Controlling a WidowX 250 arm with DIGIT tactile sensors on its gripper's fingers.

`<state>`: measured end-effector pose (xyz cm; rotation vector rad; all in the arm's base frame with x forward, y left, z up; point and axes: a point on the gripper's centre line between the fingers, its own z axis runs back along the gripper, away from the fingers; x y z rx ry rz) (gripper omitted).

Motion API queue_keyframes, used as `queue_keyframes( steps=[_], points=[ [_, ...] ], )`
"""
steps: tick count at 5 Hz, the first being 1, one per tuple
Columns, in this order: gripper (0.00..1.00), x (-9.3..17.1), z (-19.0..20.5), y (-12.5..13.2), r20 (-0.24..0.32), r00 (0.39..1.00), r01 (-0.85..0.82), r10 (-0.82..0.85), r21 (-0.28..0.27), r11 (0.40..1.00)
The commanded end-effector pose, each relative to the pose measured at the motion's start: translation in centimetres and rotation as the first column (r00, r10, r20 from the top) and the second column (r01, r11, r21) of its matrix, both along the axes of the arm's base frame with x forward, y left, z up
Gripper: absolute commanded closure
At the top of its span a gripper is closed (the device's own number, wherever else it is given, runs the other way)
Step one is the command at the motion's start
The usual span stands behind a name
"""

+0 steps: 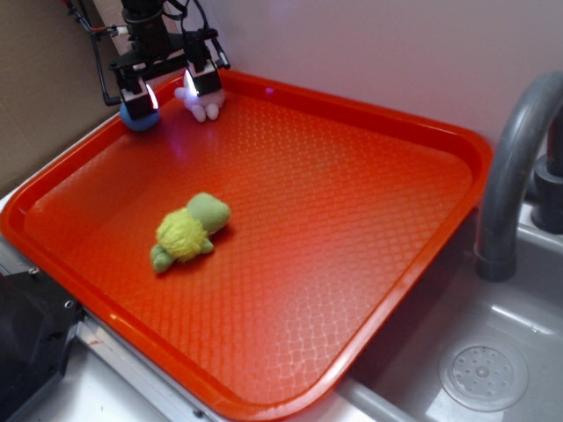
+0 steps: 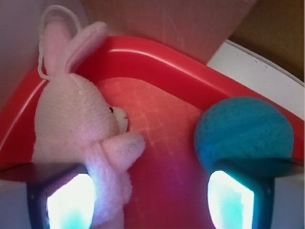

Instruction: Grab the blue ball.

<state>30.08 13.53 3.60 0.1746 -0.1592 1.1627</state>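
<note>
A large red tray (image 1: 352, 229) with a waffle-patterned floor fills most of the exterior view, lying beside a grey sink (image 1: 493, 352) at the right. A curved grey faucet (image 1: 515, 167) rises at the tray's right edge, and a round drain cover (image 1: 483, 376) sits in the sink basin near the bottom right.

The gripper (image 1: 169, 90) hangs over the far left corner of the tray, its two fingers spread wide apart with nothing between them. In the wrist view the fingertips (image 2: 70, 200) show as bright, glowing pads at the bottom edge, one on each side.

A green-yellow plush turtle (image 1: 187, 232) lies on the tray floor left of centre, well apart from the gripper.

A pink plush rabbit (image 2: 81, 119) sits in the far corner, just beside one finger; its ears reach toward the tray rim.

The blue ball (image 2: 243, 131) rests in the far left corner of the tray against the rim, right by the other finger, outside the gap between the fingers. In the exterior view it (image 1: 139, 116) peeks out below that finger.
</note>
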Motion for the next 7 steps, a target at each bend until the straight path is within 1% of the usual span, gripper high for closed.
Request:
queue_keyframes(
  steps=[1,2,3,4,5,6,7],
  points=[
    [0.00,-4.4,3.9,1.6,0.049,0.998,0.028,-0.025,-0.057,0.998],
    [0.00,-5.4,7.1,1.4,0.060,0.996,0.067,-0.060,-0.117,0.991],
    [0.00,-6.7,8.9,2.8,0.113,0.993,0.041,-0.025,-0.135,0.990],
    [0.00,-7.4,9.9,3.9,0.139,0.990,0.039,-0.018,-0.147,0.988],
    [0.00,-7.7,10.2,4.7,0.145,0.989,0.028,-0.007,-0.143,0.989],
    [0.00,-7.5,9.8,4.9,0.143,0.990,0.012,0.008,-0.138,0.990],
    [0.00,-6.9,9.4,4.4,0.140,0.990,0.023,-0.004,-0.135,0.991]
  ],
)
